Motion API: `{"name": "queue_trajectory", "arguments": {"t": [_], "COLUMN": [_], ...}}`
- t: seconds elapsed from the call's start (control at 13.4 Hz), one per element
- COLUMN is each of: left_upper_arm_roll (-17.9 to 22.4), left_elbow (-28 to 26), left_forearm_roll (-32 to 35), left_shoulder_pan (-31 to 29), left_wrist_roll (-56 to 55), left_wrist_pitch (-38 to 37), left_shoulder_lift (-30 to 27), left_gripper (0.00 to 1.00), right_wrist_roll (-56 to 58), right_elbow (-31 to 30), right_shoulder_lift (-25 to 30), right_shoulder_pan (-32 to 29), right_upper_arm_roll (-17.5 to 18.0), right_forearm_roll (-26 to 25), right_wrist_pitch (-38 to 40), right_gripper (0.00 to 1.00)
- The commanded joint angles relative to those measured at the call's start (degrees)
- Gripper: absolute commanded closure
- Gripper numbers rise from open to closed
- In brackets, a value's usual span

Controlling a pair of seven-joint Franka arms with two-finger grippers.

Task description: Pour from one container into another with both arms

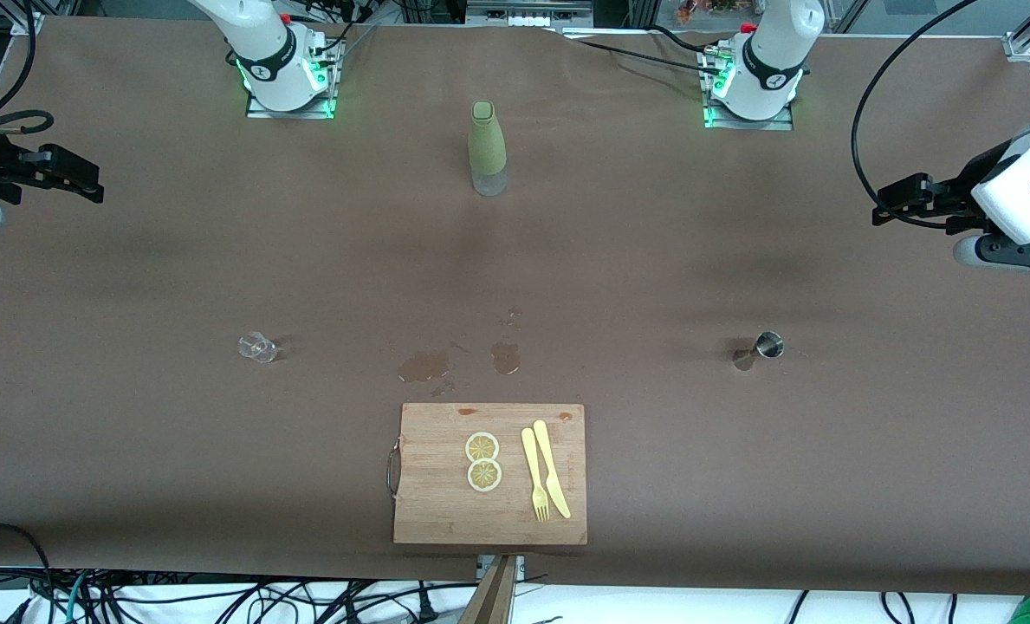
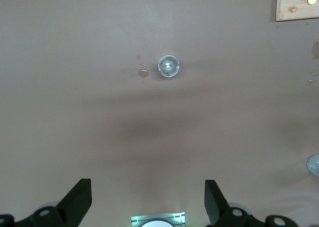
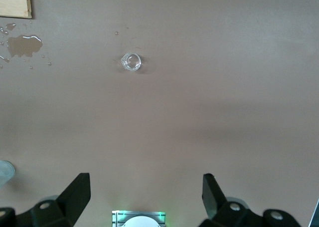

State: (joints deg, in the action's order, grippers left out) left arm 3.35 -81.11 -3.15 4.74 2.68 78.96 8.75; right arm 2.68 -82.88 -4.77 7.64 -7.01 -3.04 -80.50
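across the whole tabletop (image 1: pixel 133 260) runs a dull brown covering, creased a little near the bases and marked with wet patches (image 1: pixel 428 366) just above the wooden cutting board (image 1: pixel 437 503). the board sits at the edge nearest the front camera, with two lemon slices (image 1: pixel 483 461) and a pale yellow fork (image 1: pixel 534 477) and knife (image 1: pixel 551 468) on it, and a metal handle at its end toward the right arm. below the table edge hang loose black cables on a white floor.

an olive-green bottle (image 1: pixel 483 143) stands upright between the two bases, its lower part clear. no writing on it can be read; the marks on the arms' base rings are too small to make out.

the jigger (image 1: pixel 767 346) stands toward the left arm's end of the table, its round rim up, a few drops beside it. the glass cup (image 1: pixel 258 347) is toward the right arm's end, well apart from the jigger, and faint against the brown; whether it is upright or tipped i cannot tell.

the left gripper (image 2: pixel 148 203) hangs over bare table at its end, fingers spread wide and holding nothing. the right gripper (image 3: pixel 145 197) does the same at its end, partly cut off by the frame edge in the front view. both arms wait.
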Motion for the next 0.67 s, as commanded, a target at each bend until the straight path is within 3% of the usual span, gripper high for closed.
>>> {"name": "queue_trajectory", "arguments": {"t": [0.0, 0.6], "left_upper_arm_roll": [0.0, 0.1], "left_elbow": [-1.4, -1.4], "left_forearm_roll": [-0.3, 1.3], "left_shoulder_pan": [-0.2, -0.2], "left_wrist_roll": [0.4, 0.3], "left_wrist_pitch": [2.0, 3.2], "left_shoulder_lift": [-1.1, -0.7], "left_gripper": [0.00, 0.00], "right_wrist_roll": [-0.7, -0.5], "right_elbow": [0.0, 0.0], "right_shoulder_lift": [0.3, 0.3], "right_shoulder_pan": [-0.3, -0.3], "right_upper_arm_roll": [0.1, -0.1], "right_forearm_roll": [0.3, 2.0], "right_wrist_pitch": [-0.4, -0.7], "right_gripper": [0.00, 0.00]}}
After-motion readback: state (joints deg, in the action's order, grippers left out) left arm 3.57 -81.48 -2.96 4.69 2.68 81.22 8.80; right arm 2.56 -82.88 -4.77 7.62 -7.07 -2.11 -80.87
